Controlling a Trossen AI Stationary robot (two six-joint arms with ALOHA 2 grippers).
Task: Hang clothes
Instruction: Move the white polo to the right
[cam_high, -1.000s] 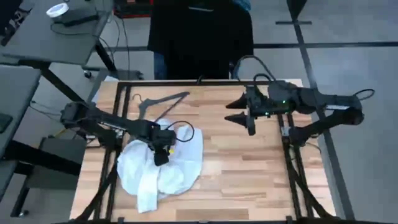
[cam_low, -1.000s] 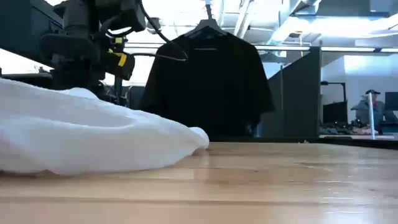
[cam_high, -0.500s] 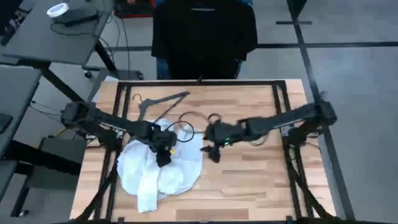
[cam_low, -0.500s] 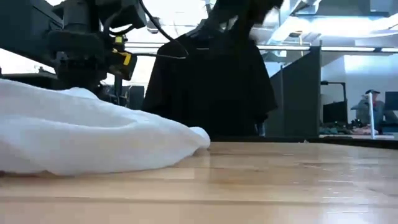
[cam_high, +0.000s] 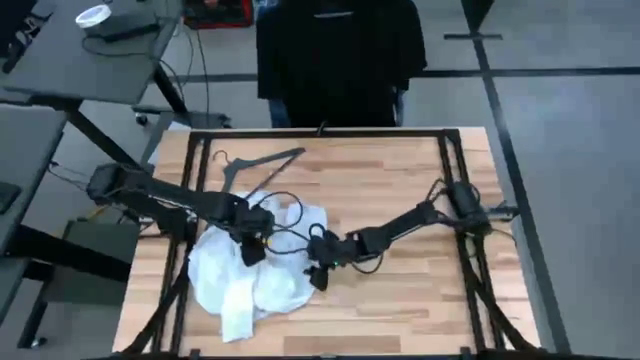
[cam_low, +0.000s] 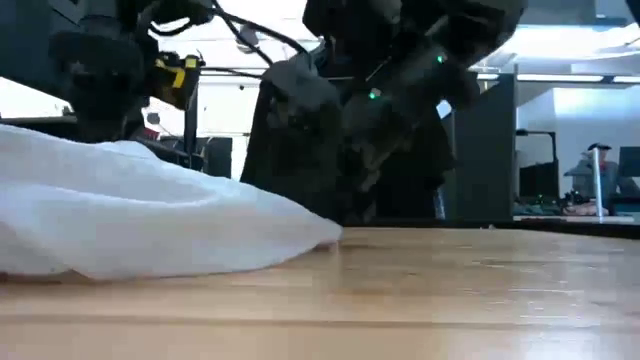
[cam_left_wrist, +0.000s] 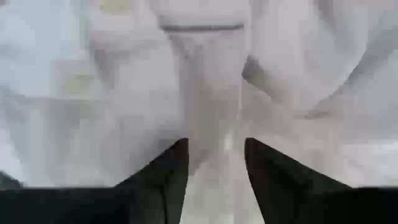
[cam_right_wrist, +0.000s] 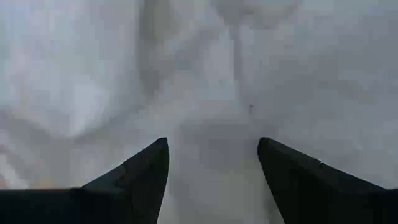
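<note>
A white top (cam_high: 262, 275) lies crumpled on the left half of the wooden table (cam_high: 400, 170); in the low view it is the white top (cam_low: 130, 215). My left gripper (cam_high: 250, 250) points steeply down onto its middle and is partly open over a ridge of its cloth. My right gripper (cam_high: 318, 274) stands open, slanting down over the top's right edge; both fingers (cam_right_wrist: 149, 168) frame white cloth, and I cannot tell whether they touch it. A black top (cam_high: 338, 50) hangs on a hanger beyond the far edge. My left gripper (cam_left_wrist: 214, 155) is over a raised fold of the white top (cam_left_wrist: 211, 124) with its two fingers apart, coming from above. The fold runs up between the fingertips as a narrow ridge; how many layers it has, I cannot tell. The rest of the top lies on the table.
A dark bare hanger (cam_high: 262, 163) lies on the table near the far left corner. Black cables (cam_high: 285, 205) loop over the white cloth between the two grippers. Bare wood stretches to the right and near side. A black frame (cam_high: 470, 260) borders the table.
My right gripper has swung down from high over the table's far right, toward the left and near edge, to the white top's right edge, staying open. My left gripper has risen a little over the top's middle.
</note>
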